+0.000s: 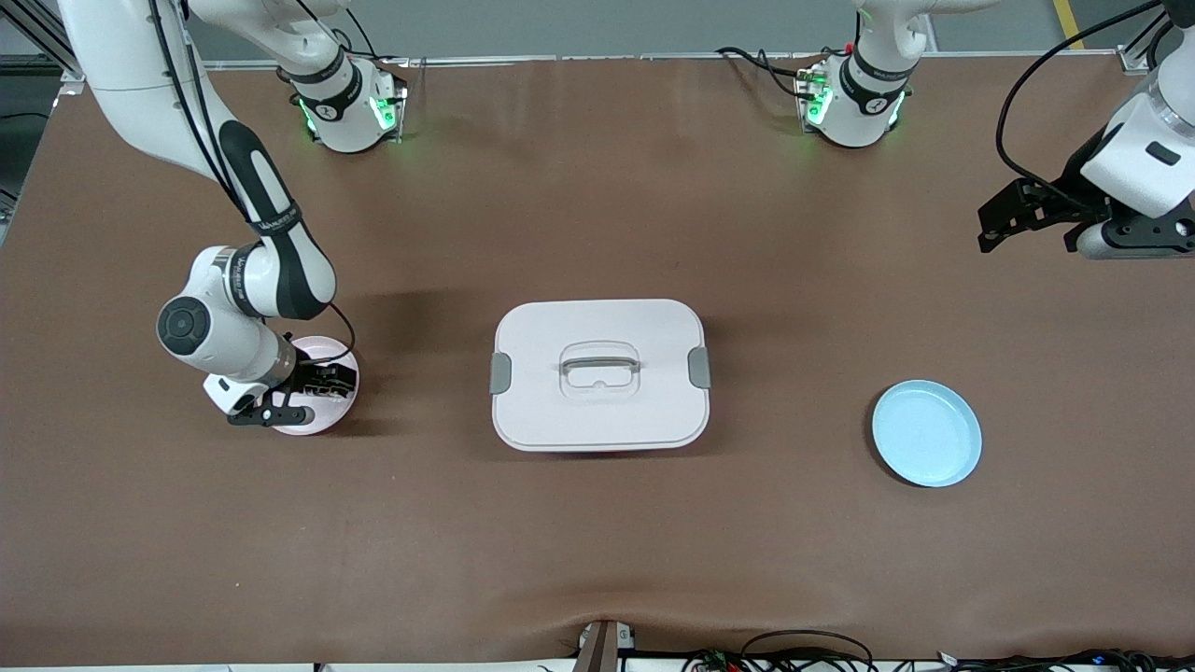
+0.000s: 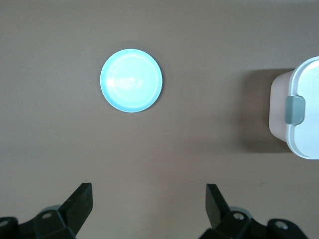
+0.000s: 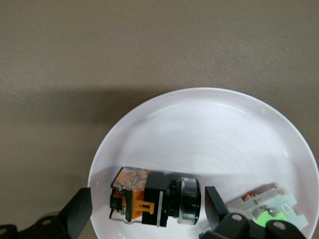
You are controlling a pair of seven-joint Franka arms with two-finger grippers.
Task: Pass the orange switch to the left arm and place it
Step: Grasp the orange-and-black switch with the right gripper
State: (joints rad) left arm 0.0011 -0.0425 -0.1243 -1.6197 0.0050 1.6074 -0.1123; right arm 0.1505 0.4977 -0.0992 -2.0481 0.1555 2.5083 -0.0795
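Two round plates on brown worktop (image 1: 597, 560) flanking large white latched plastic box (image 1: 599, 373): pale pink plate (image 1: 327, 350) under right gripper (image 1: 322, 381), light blue plate (image 1: 926, 432).

Left gripper (image 2: 148, 199): fingers spread wide, empty, waiting above bare worktop.

Right gripper: fingers (image 3: 79, 209) open, straddling tiny black-and-orange switch (image 3: 154, 198) lying in pink plate.

Light blue plate (image 1: 926, 433) toward left arm's end of brown table (image 1: 597, 541), white plate (image 3: 209, 134) toward right arm's end, clear-and-green switch (image 3: 271, 211) in white plate

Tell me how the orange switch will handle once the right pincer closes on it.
The orange switch, lying on its side in the white plate between the open right pincer fingers, looks rigid and light. Its round metal collar may roll or twist. The glossy plate could let it skid.
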